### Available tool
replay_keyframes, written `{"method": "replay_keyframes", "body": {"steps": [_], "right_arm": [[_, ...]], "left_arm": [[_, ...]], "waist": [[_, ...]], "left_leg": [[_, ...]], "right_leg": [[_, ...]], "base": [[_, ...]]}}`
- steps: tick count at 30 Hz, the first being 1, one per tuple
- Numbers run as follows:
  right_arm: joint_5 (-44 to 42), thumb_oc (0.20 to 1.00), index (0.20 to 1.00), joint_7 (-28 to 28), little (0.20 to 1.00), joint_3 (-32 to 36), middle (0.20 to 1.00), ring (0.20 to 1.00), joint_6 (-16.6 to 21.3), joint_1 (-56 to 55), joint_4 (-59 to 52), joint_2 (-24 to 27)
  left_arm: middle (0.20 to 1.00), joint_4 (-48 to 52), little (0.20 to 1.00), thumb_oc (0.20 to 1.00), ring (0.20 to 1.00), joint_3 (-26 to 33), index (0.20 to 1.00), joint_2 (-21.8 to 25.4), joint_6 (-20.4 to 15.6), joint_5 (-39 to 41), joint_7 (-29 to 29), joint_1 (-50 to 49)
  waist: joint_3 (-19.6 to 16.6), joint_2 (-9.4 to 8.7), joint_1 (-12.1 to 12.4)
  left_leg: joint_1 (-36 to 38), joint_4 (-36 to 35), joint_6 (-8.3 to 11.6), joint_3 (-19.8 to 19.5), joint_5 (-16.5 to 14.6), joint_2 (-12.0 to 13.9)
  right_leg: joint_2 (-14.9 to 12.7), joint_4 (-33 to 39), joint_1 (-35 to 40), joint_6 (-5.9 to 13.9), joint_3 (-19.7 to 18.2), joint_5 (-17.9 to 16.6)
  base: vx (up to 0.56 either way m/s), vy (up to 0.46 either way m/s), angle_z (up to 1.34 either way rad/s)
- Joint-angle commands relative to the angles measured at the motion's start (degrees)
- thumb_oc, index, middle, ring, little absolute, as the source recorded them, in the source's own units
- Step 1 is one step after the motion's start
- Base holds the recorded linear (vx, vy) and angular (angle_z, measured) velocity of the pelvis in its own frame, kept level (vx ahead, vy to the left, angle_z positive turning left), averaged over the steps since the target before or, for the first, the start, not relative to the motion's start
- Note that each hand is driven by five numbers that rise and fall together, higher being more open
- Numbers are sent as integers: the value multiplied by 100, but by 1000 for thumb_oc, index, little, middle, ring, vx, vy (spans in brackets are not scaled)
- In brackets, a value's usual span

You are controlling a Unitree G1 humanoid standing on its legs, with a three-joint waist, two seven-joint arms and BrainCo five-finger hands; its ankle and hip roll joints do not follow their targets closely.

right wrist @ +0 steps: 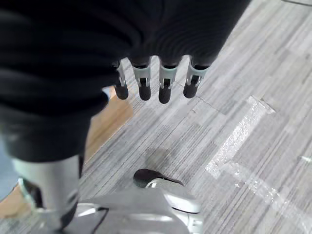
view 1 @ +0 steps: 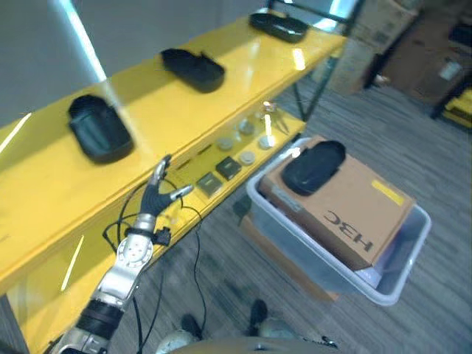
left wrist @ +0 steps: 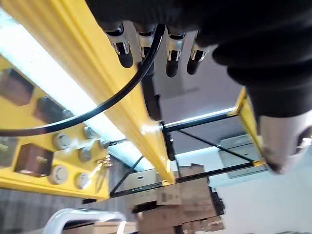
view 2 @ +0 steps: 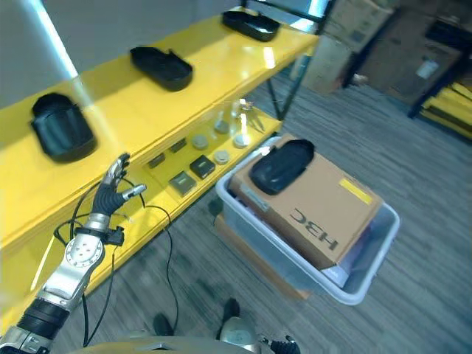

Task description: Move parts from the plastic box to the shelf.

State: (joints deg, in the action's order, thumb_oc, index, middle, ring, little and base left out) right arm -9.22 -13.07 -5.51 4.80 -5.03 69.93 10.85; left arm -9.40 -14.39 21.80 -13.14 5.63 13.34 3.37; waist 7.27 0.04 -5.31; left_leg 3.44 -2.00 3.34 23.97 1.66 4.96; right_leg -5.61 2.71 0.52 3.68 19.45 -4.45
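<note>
Three black moulded parts lie on the top of the yellow shelf (view 1: 51,192): one at the left (view 1: 99,129), one in the middle (view 1: 193,68), one at the far end (view 1: 279,26). A fourth black part (view 1: 315,166) rests on a cardboard box (view 1: 354,210) standing in the clear plastic box (view 1: 410,254) on the floor to the right. My left hand (view 1: 156,193) is raised in front of the shelf's front edge, open and holding nothing, well left of the plastic box. My right hand (right wrist: 165,85) hangs over the floor, its fingers relaxed and holding nothing.
The lower shelf level carries several small round discs (view 1: 245,157) and dark square pieces (view 1: 228,168). Cardboard boxes (view 1: 413,51) are stacked at the back right. Grey floor lies between the shelf and the plastic box.
</note>
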Motion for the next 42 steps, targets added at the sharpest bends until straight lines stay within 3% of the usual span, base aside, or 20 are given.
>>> {"method": "replay_keyframes", "body": {"steps": [1,4,5,6,7,9,10,13,14,15,21,25,31,34,38,42], "right_arm": [[-76,1000,1000,-79,1000,-153,1000,1000,142,42,54,-13],[20,1000,1000,-52,1000,-296,1000,1000,200,127,-61,149],[76,1000,1000,-45,1000,-389,1000,1000,210,244,-71,314],[76,1000,1000,-44,1000,-386,1000,1000,210,249,-69,315],[115,1000,1000,-60,1000,-374,1000,1000,203,339,-72,448],[95,1000,1000,-87,1000,-302,1000,1000,206,487,-37,601],[45,1000,1000,-131,1000,-231,1000,1000,225,572,-28,658],[3,1000,1000,-218,1000,-141,1000,1000,301,708,-157,824],[-16,1000,1000,-259,1000,-141,1000,1000,365,762,-358,866],[-73,1000,1000,-332,1000,-42,1000,1000,494,751,-820,905],[154,1000,1000,-708,1000,141,1000,1000,924,264,-2302,740],[456,1000,1000,-723,1000,-124,1000,1000,1196,-33,-3937,667],[1083,1000,1000,-853,1000,-95,1000,1000,1482,-108,-5713,1087],[1373,1000,1000,-927,1000,27,1000,1000,1414,129,-6594,1355],[1399,1000,1000,-1137,1000,5,1000,1000,1122,934,-6403,1482],[1714,1000,1000,-1837,1000,10,1000,1000,821,2346,-5823,1589]], "left_arm": [[1000,239,1000,1000,1000,115,1000,23,-147,-20,107,115],[1000,-439,1000,1000,1000,232,1000,-18,-73,-88,137,27],[1000,-699,1000,1000,1000,236,1000,-72,-74,64,123,39],[1000,-707,1000,1000,1000,234,1000,-74,-79,64,124,48],[1000,-934,1000,1000,1000,187,1000,-72,-55,-35,137,59],[1000,-1271,1000,1000,1000,146,1000,-97,11,-168,168,8],[1000,-1498,1000,1000,1000,166,1000,-110,51,-219,245,-49],[1000,-2006,1000,1000,1000,52,1000,-112,149,-391,261,-95],[1000,-2247,1000,1000,1000,53,1000,-145,183,-408,271,-101],[1000,-2625,1000,1000,1000,99,1000,-204,235,-488,289,-229],[1000,-4002,1000,1000,1000,0,1000,-513,255,-903,348,-380],[1000,-5667,1000,1000,1000,308,1000,-819,478,-939,577,-206],[1000,-6065,1000,1000,1000,420,1000,-885,565,-1210,616,-231],[1000,-6028,1000,1000,1000,511,1000,-874,586,-1171,710,-270],[1000,-5959,1000,1000,1000,513,1000,-875,619,-986,730,-177],[1000,-5516,1000,1000,1000,323,1000,-785,468,-762,882,-152]], "waist": [[-189,-221,-81],[-77,-215,-118],[119,-216,-4],[120,-209,-12],[180,-214,62],[234,-221,245],[242,-153,334],[289,15,360],[330,57,381],[348,105,327],[268,167,63],[238,187,-52],[232,204,-85],[291,179,32],[409,149,182],[641,127,490]], "left_leg": [[37,150,-78,-311,-489,208],[-206,1215,100,-417,-514,580],[-604,1940,139,-838,-93,720],[-624,1961,146,-853,-96,730],[-812,2091,176,-1303,45,582],[-1088,1736,73,-2234,-335,-89],[-1099,1257,76,-2741,-255,-293],[-1450,663,141,-3258,187,-312],[-1504,573,156,-3446,247,-384],[-1394,703,113,-3594,107,-430],[-1052,556,-33,-3189,-36,-359],[-842,5,-137,-2816,72,-328],[-791,-139,-159,-2696,66,-356],[-865,-190,-159,-2686,75,-379],[-1065,-208,-131,-2758,147,-399],[-1405,-223,-87,-2877,253,-433]], "right_leg": [[-305,-355,-93,473,-455,483],[-117,-287,71,233,-613,648],[-2,-288,115,6,-740,641],[7,-288,111,0,-731,641],[11,-305,111,-32,-840,663],[-20,-269,167,17,-1135,688],[49,-271,184,59,-1343,706],[132,-335,219,91,-1609,792],[176,-364,228,88,-1756,834],[246,-503,182,138,-2093,917],[110,-408,95,268,-2379,816],[-6,-301,-146,406,-2501,695],[-117,-130,-201,491,-2459,590],[-179,5,-265,514,-2398,497],[-193,68,-407,507,-2294,414],[-206,199,-615,515,-2113,260]], "base": [[74,-286,-22],[33,-307,-8],[-29,-269,-25],[-53,-171,-62],[10,-49,-73],[101,-20,-60],[180,38,-61],[155,79,-69],[183,193,-96],[148,158,-108],[111,222,-100],[31,154,-35],[40,51,-10],[6,8,2],[-65,-27,14],[-85,-44,16]]}}
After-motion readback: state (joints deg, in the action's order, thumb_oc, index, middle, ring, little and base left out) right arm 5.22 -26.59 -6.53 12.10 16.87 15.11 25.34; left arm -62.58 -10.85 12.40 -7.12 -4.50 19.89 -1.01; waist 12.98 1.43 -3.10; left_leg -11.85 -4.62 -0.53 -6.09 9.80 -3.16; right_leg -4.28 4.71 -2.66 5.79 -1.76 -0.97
